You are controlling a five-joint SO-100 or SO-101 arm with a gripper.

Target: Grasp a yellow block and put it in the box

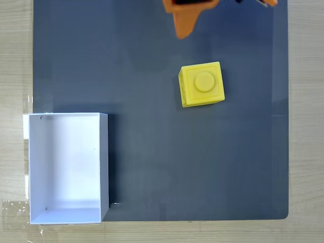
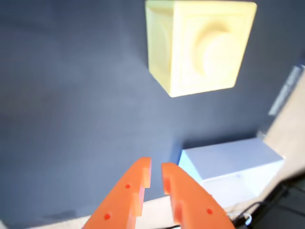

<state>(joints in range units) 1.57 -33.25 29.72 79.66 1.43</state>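
Note:
The yellow block [image 1: 202, 84] sits stud-up on the dark mat, right of centre in the fixed view. In the wrist view the yellow block [image 2: 200, 45] lies at the top, well ahead of the fingertips. My orange gripper [image 1: 181, 31] reaches in from the top edge, up and to the left of the block and not touching it. In the wrist view the gripper [image 2: 156, 168] is shut, its jaws almost together with nothing between them. The white box [image 1: 66, 162] stands open-topped at the mat's lower left; the wrist view shows the box [image 2: 228, 164] at the lower right.
A dark grey mat [image 1: 152, 152] covers most of the light wooden table [image 1: 15, 61]. Bare mat lies between the block and the box. Dark cables [image 2: 281, 205] run along the bottom right corner of the wrist view.

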